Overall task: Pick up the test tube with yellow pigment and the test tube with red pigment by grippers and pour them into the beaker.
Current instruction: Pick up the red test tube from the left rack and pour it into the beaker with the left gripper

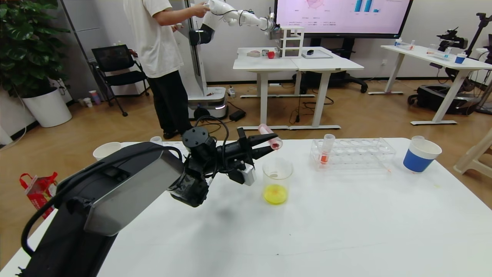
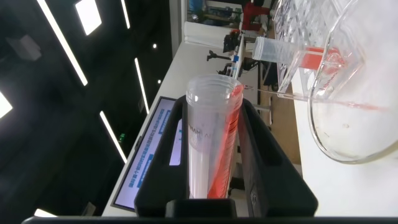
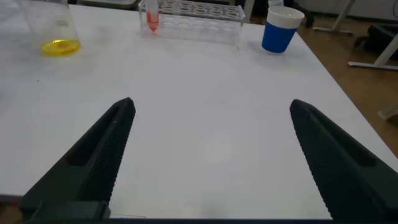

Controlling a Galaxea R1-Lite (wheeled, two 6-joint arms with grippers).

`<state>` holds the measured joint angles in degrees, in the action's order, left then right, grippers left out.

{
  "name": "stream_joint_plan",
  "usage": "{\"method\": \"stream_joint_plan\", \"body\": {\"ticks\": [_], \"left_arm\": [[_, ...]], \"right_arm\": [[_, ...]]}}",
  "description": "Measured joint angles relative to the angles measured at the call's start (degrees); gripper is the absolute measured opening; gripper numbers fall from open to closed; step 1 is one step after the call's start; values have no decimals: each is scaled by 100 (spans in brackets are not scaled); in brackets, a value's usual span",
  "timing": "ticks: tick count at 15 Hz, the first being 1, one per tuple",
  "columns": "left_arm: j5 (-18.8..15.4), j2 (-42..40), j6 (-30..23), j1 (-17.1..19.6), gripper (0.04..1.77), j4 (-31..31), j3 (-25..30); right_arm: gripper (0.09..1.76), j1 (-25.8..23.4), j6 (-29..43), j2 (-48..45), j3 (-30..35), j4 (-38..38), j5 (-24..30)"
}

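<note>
left gripper (image 1: 265, 145) is hanging above the white bench (image 1: 346, 223), jaws clamping the test tube with red pigment (image 1: 269, 136). tube is lying tilted, its open mouth pointing down over the rim of the beaker (image 1: 276, 181). in the left wrist view, a red streak is running along the inside wall of the test tube (image 2: 214, 146), and a thin red trace is showing across the beaker wall (image 2: 348, 93).

beaker is standing upright on the bench, a pool of yellow liquid sitting in its bottom.

clear tube rack (image 1: 353, 153) is sitting beside the beaker on the robot's right; a second red-orange tube (image 1: 326, 151) is standing upright at its near-left end. blue-and-white paper cup (image 1: 421, 154) is sitting to the right of the rack.

right gripper (image 3: 211, 155) is hovering over bare bench, jaws spread wide, holding nothing.
</note>
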<state>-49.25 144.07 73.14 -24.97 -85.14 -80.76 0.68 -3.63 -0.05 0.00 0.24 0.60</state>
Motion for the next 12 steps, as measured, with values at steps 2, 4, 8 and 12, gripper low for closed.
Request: {"method": "stream_joint_plan", "body": {"ticks": [2,4,8,12], "left_arm": [[2,26,15,5,49,0,-16],[-4,50,45,-2,49,-26,-24],[-4,74,190,0,49,-52,-33],[-13,74,371,11,49,-39,-2]], "right_arm": [[174,0,0,0,0,2,0],[174,0,0,0,0,2,0],[174,0,-2,0,0,2,0],[174,0,0,0,0,2,0]]}}
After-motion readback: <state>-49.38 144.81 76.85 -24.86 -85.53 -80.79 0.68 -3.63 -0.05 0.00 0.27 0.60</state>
